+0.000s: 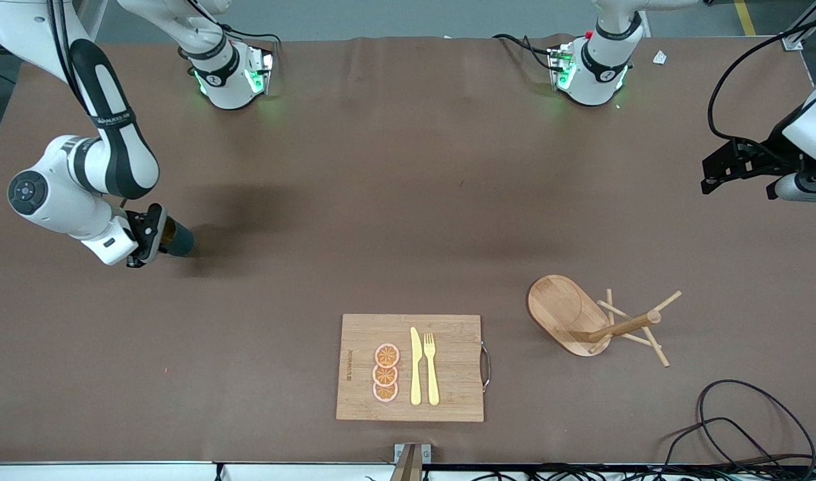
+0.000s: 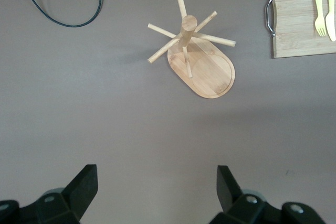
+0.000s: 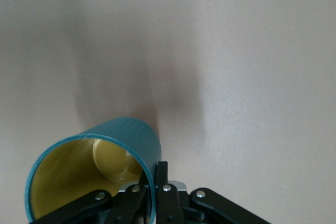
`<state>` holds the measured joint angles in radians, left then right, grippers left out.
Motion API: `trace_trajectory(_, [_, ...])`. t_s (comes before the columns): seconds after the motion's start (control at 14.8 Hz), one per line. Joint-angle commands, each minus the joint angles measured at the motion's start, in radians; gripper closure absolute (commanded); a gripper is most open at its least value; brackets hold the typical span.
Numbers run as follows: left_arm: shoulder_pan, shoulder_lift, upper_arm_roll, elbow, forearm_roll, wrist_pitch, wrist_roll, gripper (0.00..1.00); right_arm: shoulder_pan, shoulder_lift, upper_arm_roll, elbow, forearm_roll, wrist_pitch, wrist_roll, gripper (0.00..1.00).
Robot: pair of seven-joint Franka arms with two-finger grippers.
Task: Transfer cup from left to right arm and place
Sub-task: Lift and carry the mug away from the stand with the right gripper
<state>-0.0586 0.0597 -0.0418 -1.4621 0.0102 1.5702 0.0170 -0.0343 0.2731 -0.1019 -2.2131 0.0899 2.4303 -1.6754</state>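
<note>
Holding the cup (image 1: 178,238) by its rim, the right gripper (image 1: 155,235) hangs at nine o'clock; handover looks done, placing remains. The left gripper (image 2: 157,190) waits wide, empty.

Brown-covered table (image 1: 394,200), grey floor (image 1: 408,17)

place: robotics lab / test cell, not a home
arms: two white robot arms bolted straight onto the table (image 1: 394,167), bases lit green (image 1: 231,80) (image 1: 591,73)
surface: table wrapped in plain brown sheet, metal frame rail at the edge
cabling: loose black cables (image 1: 742,427) trailing over the corner, more at the bases
props: staged kitchen bits only, cutting board (image 1: 448,367) with toy citrus slices (image 1: 386,373), plastic knife and fork, wooden peg rack (image 1: 595,321)
floor: grey, yellow marking tape near the corner
</note>
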Motion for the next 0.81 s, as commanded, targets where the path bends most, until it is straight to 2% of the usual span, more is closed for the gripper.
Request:
trace_trajectory(0.0, [0.006,-0.004,-0.007,0.000,0.004,0.007,0.004,0.00,-0.009,0.004,0.013,-0.019,0.065,0.053,-0.092,1.00])
trace_trajectory(0.34, [0.005,-0.004,-0.007,0.002,0.004,0.007,0.000,0.00,0.005,0.017,0.014,-0.022,0.088,0.089,-0.136,0.99])
trace_trajectory(0.4, [0.006,-0.004,-0.007,0.000,0.004,0.008,0.000,0.00,0.007,0.017,0.014,-0.022,0.088,0.090,-0.138,0.94])
trace_trajectory(0.47, [0.005,-0.004,-0.007,0.002,0.005,0.008,0.000,0.00,0.005,0.017,0.014,-0.022,0.090,0.090,-0.138,0.67])
trace_trajectory(0.54, [0.006,-0.004,-0.007,0.000,0.007,0.008,0.000,0.00,0.004,0.017,0.014,-0.022,0.093,0.089,-0.138,0.01])
trace_trajectory(0.74, [0.009,-0.004,-0.007,0.000,0.008,0.008,0.006,0.00,-0.001,0.011,0.014,-0.019,0.097,0.047,-0.133,0.00])
